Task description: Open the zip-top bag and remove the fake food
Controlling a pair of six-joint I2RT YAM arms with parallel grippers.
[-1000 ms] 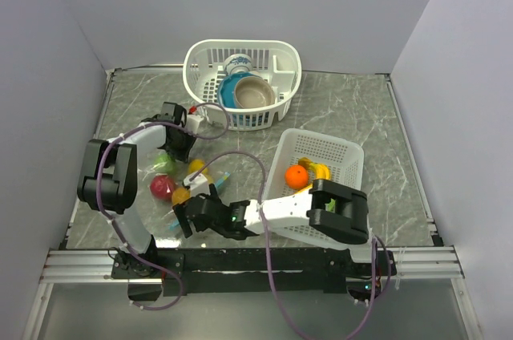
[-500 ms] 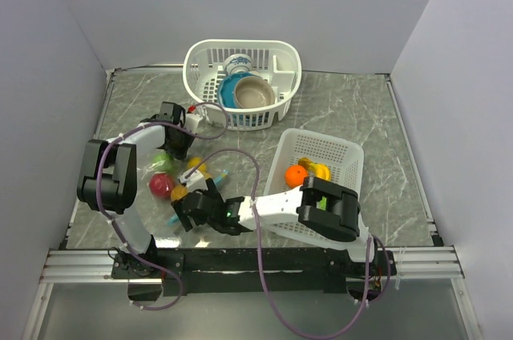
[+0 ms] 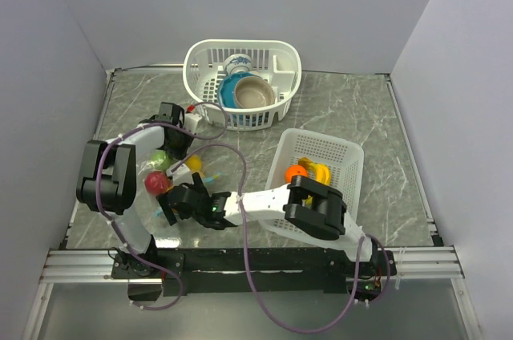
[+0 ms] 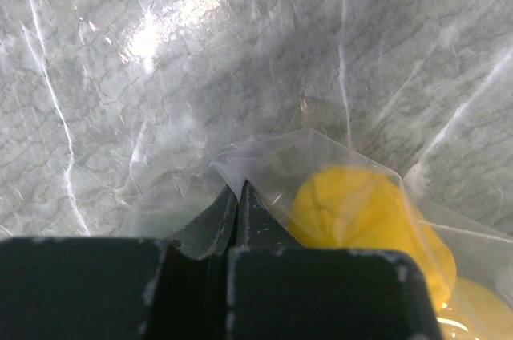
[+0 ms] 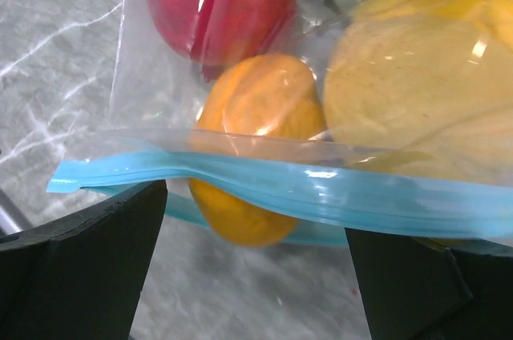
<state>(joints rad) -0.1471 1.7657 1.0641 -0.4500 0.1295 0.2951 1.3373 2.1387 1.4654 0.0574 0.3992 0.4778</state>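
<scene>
Light: bright, even, diffuse throughout.
Glare: seen on table (image 4: 152,35), upper left, left wrist view.
Blur: fingers (image 5: 80,268) softened, bottom corners, right wrist view.

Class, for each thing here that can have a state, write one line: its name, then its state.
zip-top bag, zip looks parted, fake food inside.
left gripper, shut on a zip-top bag corner.
right gripper, open, jaws either side of the zip strip.
square basket, holding loose fruit.
round basket, holding bowls.

The teal zip strip (image 5: 337,192) of the zip-top bag (image 5: 156,75) is seen stretched before the wide-parted right gripper (image 5: 256,276) — beyond the strip, an orange (image 5: 256,115), a red apple (image 5: 216,3) and yellow fruit (image 5: 417,91) are enclosed.
</scene>
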